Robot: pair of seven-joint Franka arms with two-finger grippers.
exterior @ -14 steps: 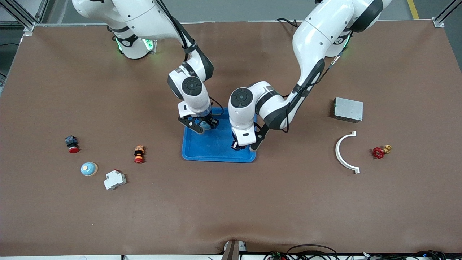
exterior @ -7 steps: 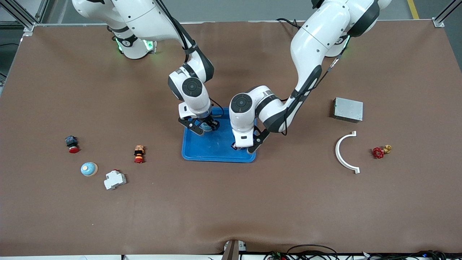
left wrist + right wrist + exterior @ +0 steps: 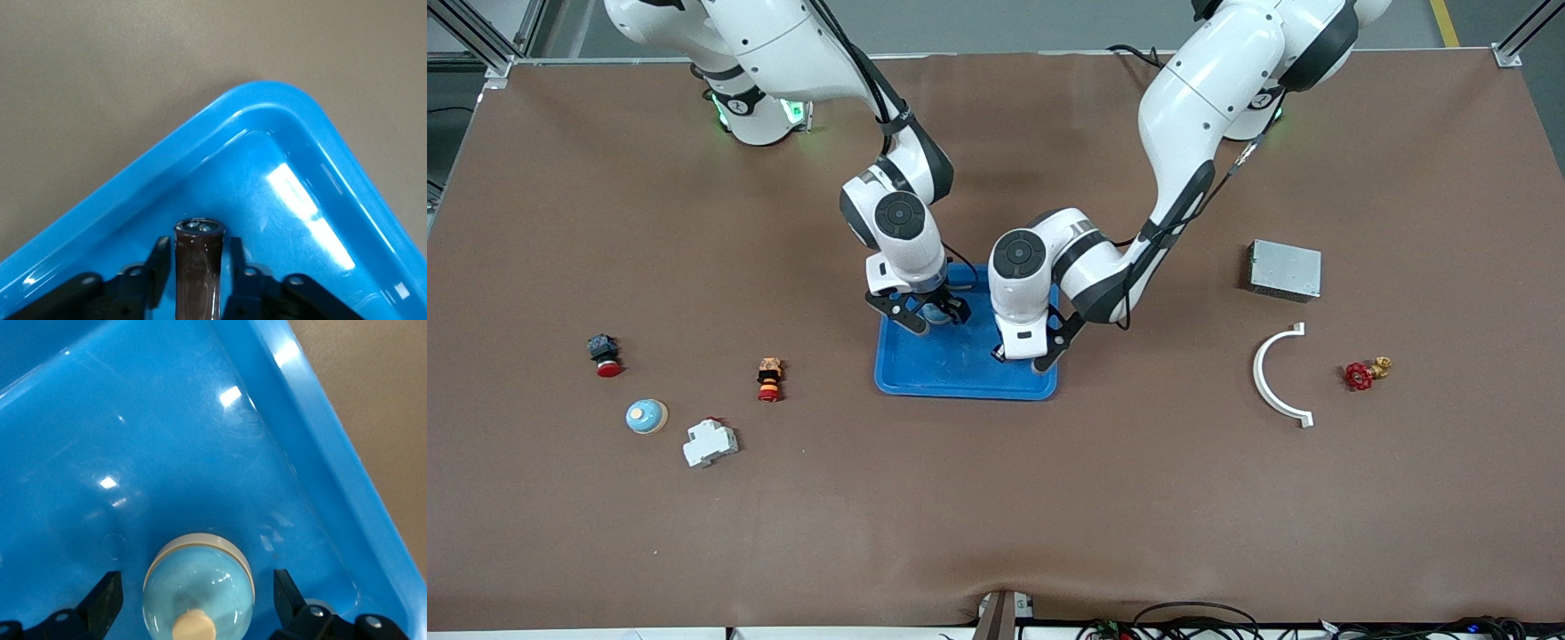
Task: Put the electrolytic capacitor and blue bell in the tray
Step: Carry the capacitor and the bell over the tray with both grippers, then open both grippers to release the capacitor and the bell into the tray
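Observation:
The blue tray lies mid-table. My left gripper is low over the tray's corner toward the left arm's end. In the left wrist view my left gripper is open, with a small gap on each side of the dark brown electrolytic capacitor over the tray floor. My right gripper is at the tray's far corner. In the right wrist view my right gripper is wide open around the blue bell, which sits dome up on the tray floor.
A second blue bell, a white breaker and two red-capped buttons lie toward the right arm's end. A grey metal box, a white curved piece and a red valve wheel lie toward the left arm's end.
My left gripper has shifted slightly over the tray, away from its near rim. My right gripper has barely moved over the bell.

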